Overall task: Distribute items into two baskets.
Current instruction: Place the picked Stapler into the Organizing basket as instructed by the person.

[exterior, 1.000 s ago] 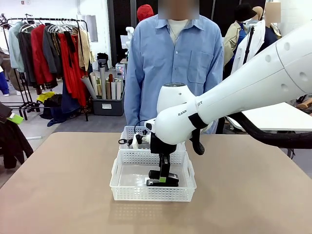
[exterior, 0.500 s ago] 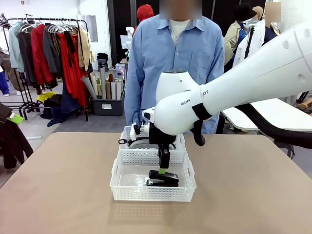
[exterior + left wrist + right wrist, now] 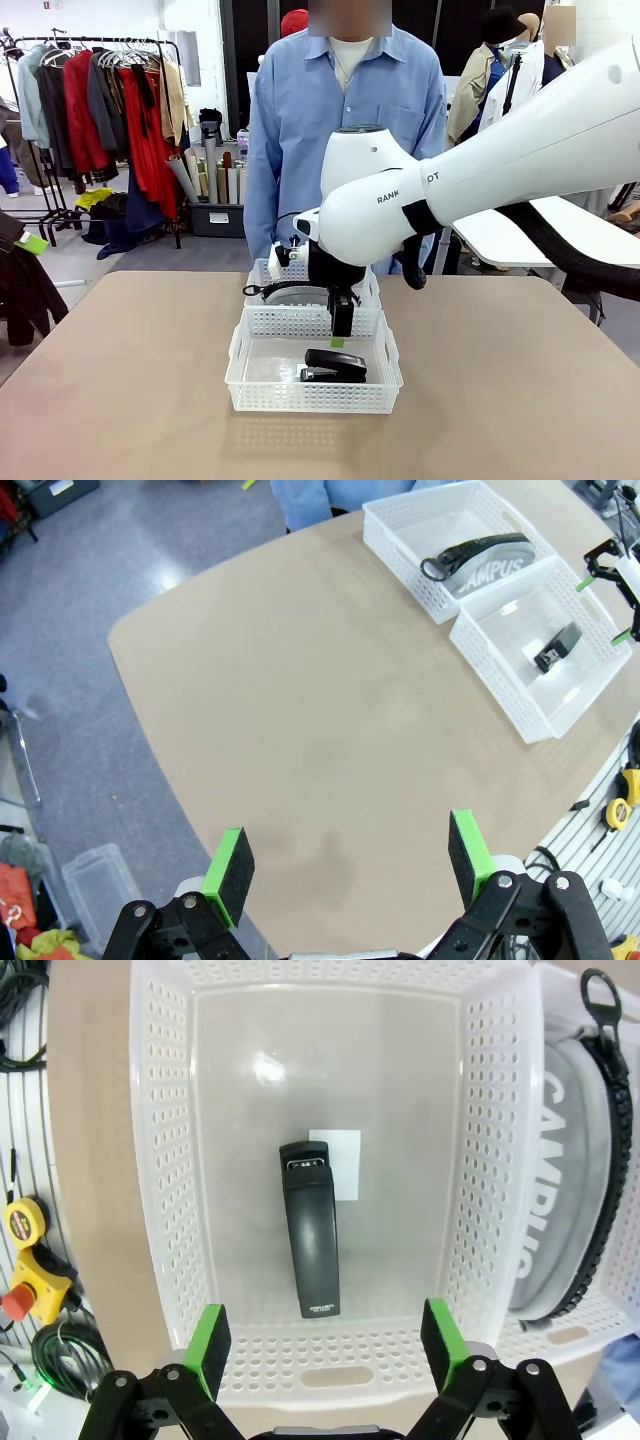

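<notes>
Green-padded, our right gripper [image 3: 340,330] hangs spread and empty above the near basket [image 3: 250,390], where one stapler [image 3: 313,1228] lies flat. Our left gripper [image 3: 347,865] is spread over bare table [image 3: 300,710]. Its camera reads the pouch's [image 3: 487,565] "CAMPUS" in the second basket [image 3: 395,540].

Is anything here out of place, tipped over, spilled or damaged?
Nothing stands out. The black stapler lies flat in the near basket, the grey pouch lies inside the far basket, and both baskets sit upright on the table. The right gripper hangs open above the stapler.
</notes>
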Robot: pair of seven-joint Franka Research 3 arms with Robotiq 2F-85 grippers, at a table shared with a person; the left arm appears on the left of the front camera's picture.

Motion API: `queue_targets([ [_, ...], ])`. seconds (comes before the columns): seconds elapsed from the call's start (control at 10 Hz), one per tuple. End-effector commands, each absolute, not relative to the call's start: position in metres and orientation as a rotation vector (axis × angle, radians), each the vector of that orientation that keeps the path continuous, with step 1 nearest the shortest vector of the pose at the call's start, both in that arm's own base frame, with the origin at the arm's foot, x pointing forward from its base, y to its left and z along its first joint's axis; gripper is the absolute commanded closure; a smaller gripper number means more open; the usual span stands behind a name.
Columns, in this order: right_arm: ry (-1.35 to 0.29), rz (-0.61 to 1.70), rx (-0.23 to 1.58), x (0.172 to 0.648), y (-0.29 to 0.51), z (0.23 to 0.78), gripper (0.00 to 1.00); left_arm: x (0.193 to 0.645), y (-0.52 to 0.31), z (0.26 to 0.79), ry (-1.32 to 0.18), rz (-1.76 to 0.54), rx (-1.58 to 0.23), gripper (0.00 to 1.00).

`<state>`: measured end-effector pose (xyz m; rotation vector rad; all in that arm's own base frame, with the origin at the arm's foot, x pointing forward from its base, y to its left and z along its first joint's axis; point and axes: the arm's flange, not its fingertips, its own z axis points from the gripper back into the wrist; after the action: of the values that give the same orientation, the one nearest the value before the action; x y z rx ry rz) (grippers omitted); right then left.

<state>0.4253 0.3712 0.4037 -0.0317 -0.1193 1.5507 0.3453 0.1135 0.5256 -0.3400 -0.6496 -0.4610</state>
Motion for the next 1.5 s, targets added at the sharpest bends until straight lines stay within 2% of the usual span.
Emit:
queue_targets([
  [0.0,-0.135,1.545,-0.021,0.428,0.372,0.402,0.00,0.345,0.113,0.525,-0.653,-0.469,-0.345,0.00],
  [1.1,-0.115,1.550,-0.027,0.427,0.372,0.400,0.00,0.345,0.113,0.525,-0.653,-0.469,-0.345,0.00],
  [1.4,-0.287,1.340,-0.018,0.405,0.319,0.472,0.00,0.345,0.113,0.525,-0.653,-0.469,-0.345,0.00],
])
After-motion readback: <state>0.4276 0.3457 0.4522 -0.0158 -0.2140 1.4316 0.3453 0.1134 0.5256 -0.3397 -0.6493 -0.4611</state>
